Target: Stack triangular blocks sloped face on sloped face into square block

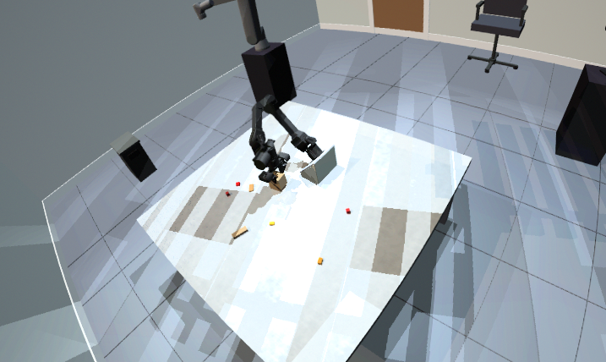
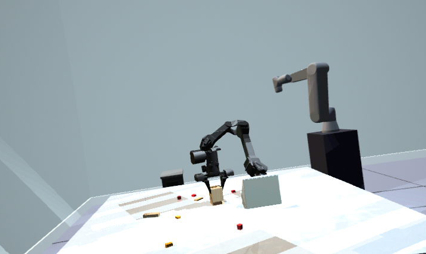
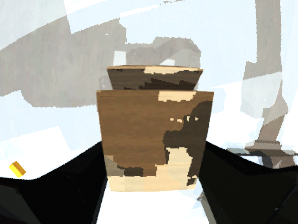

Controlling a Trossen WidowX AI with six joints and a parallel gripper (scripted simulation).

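Note:
My gripper (image 1: pixel 276 176) (image 2: pixel 216 188) (image 3: pixel 150 141) is shut on a wooden triangular block (image 2: pixel 217 193) (image 3: pixel 145 130), with one finger on each end. The other triangular block (image 3: pixel 150 79) shows in the wrist view as a strip beyond the held block's far edge. In the exterior view the two look close together, the held one above, with a darker band at the bottom. In the top view they look like one wooden mass beneath the fingers. Whether the sloped faces touch fully is hidden, and I cannot tell whether the ends are even.
A grey-green wedge-shaped stand (image 1: pixel 324 166) (image 2: pixel 261 191) stands beside the blocks, near the arm's base. A short wooden piece (image 1: pixel 251 187) and a longer one (image 1: pixel 239 232) (image 2: pixel 151 215) lie on the table, with several small red, yellow and orange pieces around.

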